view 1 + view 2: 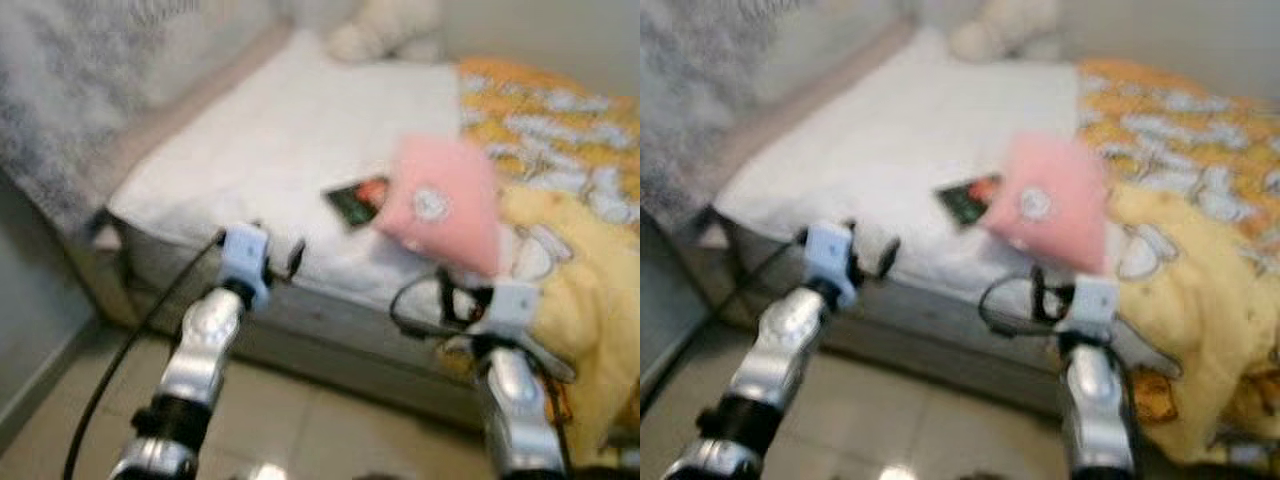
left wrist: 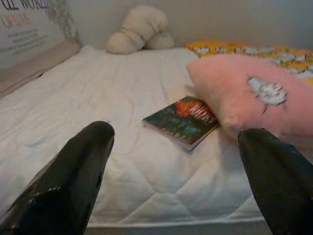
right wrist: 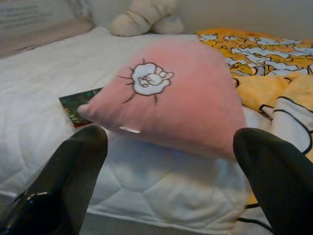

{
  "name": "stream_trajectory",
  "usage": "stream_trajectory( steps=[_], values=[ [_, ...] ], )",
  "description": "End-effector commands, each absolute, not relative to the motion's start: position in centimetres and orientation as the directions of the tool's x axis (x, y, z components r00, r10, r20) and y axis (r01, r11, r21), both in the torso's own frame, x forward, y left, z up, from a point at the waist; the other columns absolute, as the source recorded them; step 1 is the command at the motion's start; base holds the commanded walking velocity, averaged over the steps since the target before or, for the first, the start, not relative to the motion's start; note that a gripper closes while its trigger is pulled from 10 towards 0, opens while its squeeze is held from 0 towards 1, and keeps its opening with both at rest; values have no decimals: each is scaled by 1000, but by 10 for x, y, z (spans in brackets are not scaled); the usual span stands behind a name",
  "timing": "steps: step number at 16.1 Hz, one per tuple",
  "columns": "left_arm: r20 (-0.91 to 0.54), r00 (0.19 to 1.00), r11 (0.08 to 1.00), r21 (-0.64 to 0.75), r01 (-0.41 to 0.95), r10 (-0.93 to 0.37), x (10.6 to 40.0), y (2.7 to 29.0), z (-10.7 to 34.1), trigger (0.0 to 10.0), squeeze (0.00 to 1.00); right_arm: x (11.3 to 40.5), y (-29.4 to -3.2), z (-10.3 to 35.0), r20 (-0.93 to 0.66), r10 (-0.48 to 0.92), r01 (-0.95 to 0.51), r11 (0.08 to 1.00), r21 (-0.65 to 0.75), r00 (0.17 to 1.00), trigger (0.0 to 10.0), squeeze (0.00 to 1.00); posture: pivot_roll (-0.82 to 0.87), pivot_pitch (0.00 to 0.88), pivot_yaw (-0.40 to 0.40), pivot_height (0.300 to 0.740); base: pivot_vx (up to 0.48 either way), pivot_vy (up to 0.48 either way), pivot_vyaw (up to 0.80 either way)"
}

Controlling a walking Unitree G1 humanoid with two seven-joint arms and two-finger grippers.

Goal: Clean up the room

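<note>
A pink pillow (image 3: 176,98) with a small white sheep patch lies on the bed (image 1: 290,150), near the front edge of the white mattress and close to where the yellow patterned blanket (image 1: 580,260) begins. One corner of the pillow overlaps a book (image 2: 183,120) with a dark, red-and-green cover, which lies flat on the mattress just beside it. The blanket is bunched along the robot's right side of the bed and hangs over its front edge toward the tiled floor (image 1: 300,420). At the far end of the mattress, against the wall, sits a cream stuffed toy (image 2: 137,29).

The right end effector (image 3: 171,181) hovers just in front of the pillow, its two black fingers (image 3: 73,176) spread wide apart with the pillow between and beyond them, nothing held. The left end effector (image 2: 176,181) is raised before the mattress edge, facing the book; its fingers (image 2: 73,171) also stand well apart and empty. A black cable (image 1: 140,330) runs along the left arm. The head views are blurred.
</note>
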State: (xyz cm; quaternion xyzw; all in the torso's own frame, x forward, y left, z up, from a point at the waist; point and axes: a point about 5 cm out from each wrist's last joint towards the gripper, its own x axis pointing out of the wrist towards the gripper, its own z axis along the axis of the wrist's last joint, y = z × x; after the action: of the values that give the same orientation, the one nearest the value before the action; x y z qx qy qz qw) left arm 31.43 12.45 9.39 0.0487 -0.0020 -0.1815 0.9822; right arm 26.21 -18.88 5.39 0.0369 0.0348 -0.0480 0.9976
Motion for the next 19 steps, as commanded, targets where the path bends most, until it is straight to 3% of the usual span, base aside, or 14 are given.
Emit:
stream_trajectory(
  steps=[1, 4, 8, 19],
  values=[
    [-21, 931, 927, 85, 365, -365, 314, 118, 92, 10000, 0, 267, -196, 64, -40, -101, 103, 994, 42, 994, 10000, 0, 91, 0, -40, 740, 0, -454, 0],
    [-38, 961, 957, 94, 275, -272, 316, 130, 88, 10000, 0, 266, -196, 61, -54, -101, 103, 994, 26, 993, 10000, 0, 83, 0, -37, 740, 114, -404, 0],
    [-64, 980, 981, 12, 192, -190, 318, 143, 84, 10000, 0, 266, -199, 59, -69, -103, 107, 992, 61, 992, 10000, 0, 79, 0, -34, 740, 120, 0, 0],
    [-32, 972, 972, 25, 235, -234, 325, 135, 93, 10000, 0, 270, -207, 57, -102, -132, 135, 991, 23, 986, 10000, 0, 72, 0, -30, 740, 480, 0, -166]
  ],
)
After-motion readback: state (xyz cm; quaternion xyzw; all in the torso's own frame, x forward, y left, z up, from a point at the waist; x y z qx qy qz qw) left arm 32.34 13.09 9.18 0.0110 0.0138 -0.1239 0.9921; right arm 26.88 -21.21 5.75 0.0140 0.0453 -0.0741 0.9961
